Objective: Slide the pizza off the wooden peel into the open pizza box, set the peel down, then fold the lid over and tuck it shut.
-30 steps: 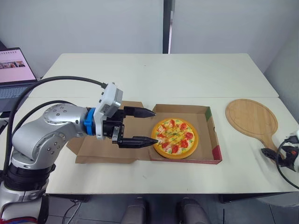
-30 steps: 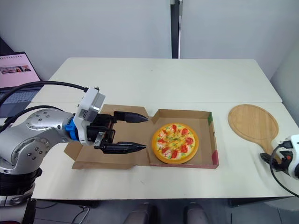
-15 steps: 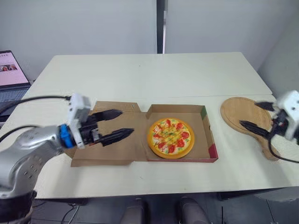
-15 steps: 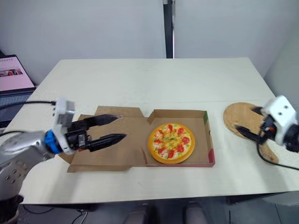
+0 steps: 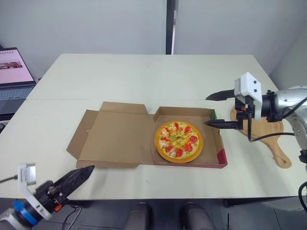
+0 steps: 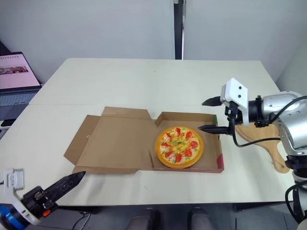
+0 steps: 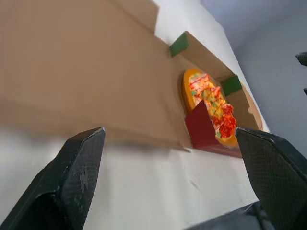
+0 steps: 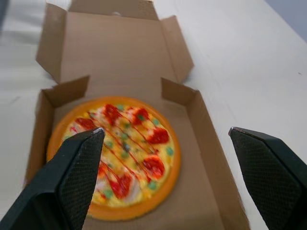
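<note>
Pizza (image 5: 179, 140) sits in the box tray (image 5: 221, 156), peel (image 5: 273, 129) on the table (image 5: 144, 81) beside it. My left gripper (image 5: 79, 175) has withdrawn past the table's near edge and my right gripper (image 5: 207, 110) has come over the tray's right wall, both spread empty, so lid-folding follows. The lid (image 5: 120, 139) lies flat, apparently with open table all round.

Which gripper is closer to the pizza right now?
Right. The right gripper hovers at the pizza box's right wall, beside the pizza; the left gripper hangs at the table's front edge.
</note>
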You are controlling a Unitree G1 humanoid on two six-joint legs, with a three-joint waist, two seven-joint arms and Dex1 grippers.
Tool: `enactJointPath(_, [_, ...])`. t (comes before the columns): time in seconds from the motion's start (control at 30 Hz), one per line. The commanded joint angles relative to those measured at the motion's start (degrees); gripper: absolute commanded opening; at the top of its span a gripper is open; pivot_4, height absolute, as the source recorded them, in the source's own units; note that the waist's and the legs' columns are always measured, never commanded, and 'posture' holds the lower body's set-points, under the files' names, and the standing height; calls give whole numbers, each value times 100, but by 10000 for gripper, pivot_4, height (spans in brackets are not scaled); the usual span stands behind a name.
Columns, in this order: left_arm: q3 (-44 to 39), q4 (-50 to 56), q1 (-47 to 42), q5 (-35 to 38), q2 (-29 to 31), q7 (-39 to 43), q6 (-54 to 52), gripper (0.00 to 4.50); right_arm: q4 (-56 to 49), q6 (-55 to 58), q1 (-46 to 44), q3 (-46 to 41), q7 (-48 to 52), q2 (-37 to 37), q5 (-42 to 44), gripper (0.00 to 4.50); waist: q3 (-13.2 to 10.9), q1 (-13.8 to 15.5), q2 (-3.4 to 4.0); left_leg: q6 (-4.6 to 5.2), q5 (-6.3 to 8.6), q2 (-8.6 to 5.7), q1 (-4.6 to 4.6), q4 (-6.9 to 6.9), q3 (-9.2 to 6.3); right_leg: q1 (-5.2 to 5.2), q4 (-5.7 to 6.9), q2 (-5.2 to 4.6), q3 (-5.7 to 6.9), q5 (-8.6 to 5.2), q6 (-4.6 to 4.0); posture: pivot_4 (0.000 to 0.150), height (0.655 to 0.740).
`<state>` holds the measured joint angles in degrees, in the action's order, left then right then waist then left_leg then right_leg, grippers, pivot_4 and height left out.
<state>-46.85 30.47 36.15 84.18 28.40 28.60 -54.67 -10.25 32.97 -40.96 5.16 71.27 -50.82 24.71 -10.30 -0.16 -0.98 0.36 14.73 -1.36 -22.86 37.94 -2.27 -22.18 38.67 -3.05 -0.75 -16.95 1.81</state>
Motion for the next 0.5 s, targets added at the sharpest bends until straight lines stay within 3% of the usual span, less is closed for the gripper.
enactJointPath(0.03, [222, 277, 65, 267, -403, -562, 407, 45000, -57, -35, -238, 24, 132, 73, 83, 44563, 0, 41, 0, 0, 0, 0, -1, 1, -1, 0, 0, 0, 2, 0, -1, 1500, 7400])
enactJointPath(0.23, [1079, 327, -186, 179, -1397, -1785, 1032, 45000, -98, -11, -331, 144, 191, 194, 58, 44563, 1, 50, -3, 0, 0, -3, -2, 0, 1, 3, -7, 0, 1, 1, -1, 1500, 7400])
enactJointPath(0.5, [1628, 193, -660, 189, -1951, -2794, 1835, 45000, -100, 16, -398, 206, 222, 198, 48, 44563, 3, -12, 3, 4, 3, -6, -4, -8, 20, -4, -16, 1, -14, 2, 1, 1500, 7400])
